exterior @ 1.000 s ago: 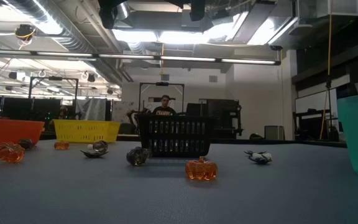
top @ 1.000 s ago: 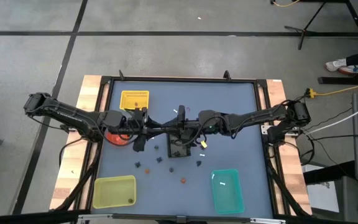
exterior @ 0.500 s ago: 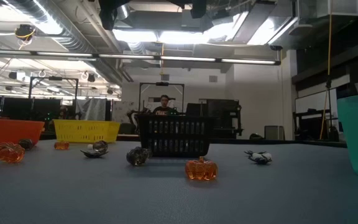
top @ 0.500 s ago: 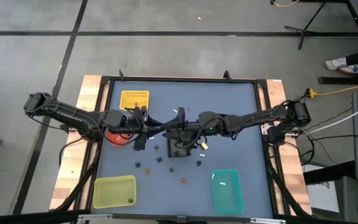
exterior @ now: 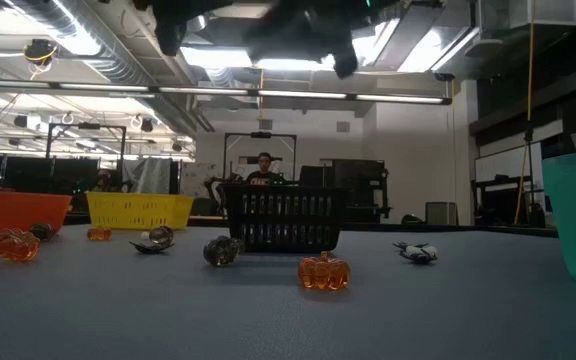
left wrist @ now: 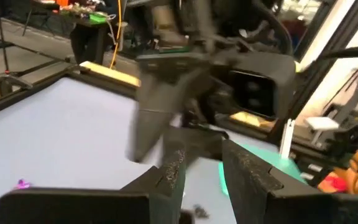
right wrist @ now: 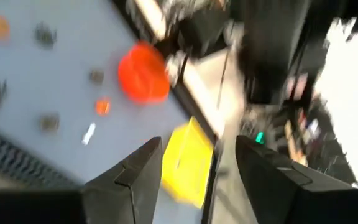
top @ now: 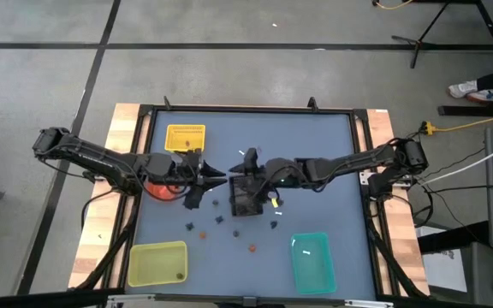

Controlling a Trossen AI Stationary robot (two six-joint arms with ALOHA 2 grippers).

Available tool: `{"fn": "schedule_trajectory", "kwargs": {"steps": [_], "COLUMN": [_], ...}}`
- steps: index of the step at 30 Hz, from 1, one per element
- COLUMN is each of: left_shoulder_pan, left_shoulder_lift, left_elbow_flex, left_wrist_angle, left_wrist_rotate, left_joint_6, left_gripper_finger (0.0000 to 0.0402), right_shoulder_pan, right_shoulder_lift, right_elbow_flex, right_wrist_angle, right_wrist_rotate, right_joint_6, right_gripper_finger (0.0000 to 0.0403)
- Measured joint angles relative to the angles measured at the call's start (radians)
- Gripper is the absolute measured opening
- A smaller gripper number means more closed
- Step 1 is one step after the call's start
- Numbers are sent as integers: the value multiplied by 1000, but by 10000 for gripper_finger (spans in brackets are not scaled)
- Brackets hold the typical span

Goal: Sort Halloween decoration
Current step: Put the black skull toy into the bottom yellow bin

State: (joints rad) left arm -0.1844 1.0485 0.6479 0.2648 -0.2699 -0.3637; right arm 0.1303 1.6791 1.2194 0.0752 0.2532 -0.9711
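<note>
Both arms reach in high from the sides of the worktop (top: 332, 145) and meet near its middle. The left pincer (top: 215, 177) points toward the centre, just beside the black basket (top: 246, 195); in the left wrist view its two fingers (left wrist: 170, 174) stand a narrow gap apart with nothing seen between them. The right pincer (top: 262, 171) hangs above the far edge of the basket, and in the right wrist view its fingers (right wrist: 143, 167) are spread wide with nothing in them.

The worktop is a blue-grey sheet in a black frame with wooden strips along both sides, standing on a grey concrete floor. The low view looks across it into a workshop with ceiling lights and ducts, where a person (exterior: 264, 170) sits far behind the basket.

An orange bowl (top: 163, 187) lies under the left arm, a yellow basket (top: 185, 137) sits toward the far left, a yellow-green tray (top: 157, 263) at the near left and a teal bin (top: 312, 260) at the near right, with something small and pale inside. The Halloween decoration (top: 251, 248) lies scattered on the sheet near the black basket: an orange pumpkin (exterior: 324, 272) in front of it, dark pieces (exterior: 222, 251) on either side.
</note>
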Motion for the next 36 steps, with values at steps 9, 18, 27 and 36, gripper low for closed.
{"fn": "schedule_trajectory", "kwargs": {"steps": [9, 18, 27, 36], "left_shoulder_pan": [1, 1, 1, 1], "left_shoulder_lift": [0, 0, 0, 0], "left_elbow_flex": [0, 0, 0, 0], "left_wrist_angle": [-120, -255, -375, -472], "left_wrist_rotate": [-9, -10, -11, -17], "left_joint_6": [8, 8, 9, 8], "left_gripper_finger": [92, 92, 92, 92], "right_shoulder_pan": [-20, -87, -73, -72], "right_shoulder_lift": [0, 0, 0, 140], "right_elbow_flex": [0, -2, -2, 143], "right_wrist_angle": [-300, -361, -365, -490], "right_wrist_rotate": [-77, -334, -370, -386], "right_joint_6": [180, 288, 287, 287], "right_gripper_finger": [202, 202, 202, 202]}}
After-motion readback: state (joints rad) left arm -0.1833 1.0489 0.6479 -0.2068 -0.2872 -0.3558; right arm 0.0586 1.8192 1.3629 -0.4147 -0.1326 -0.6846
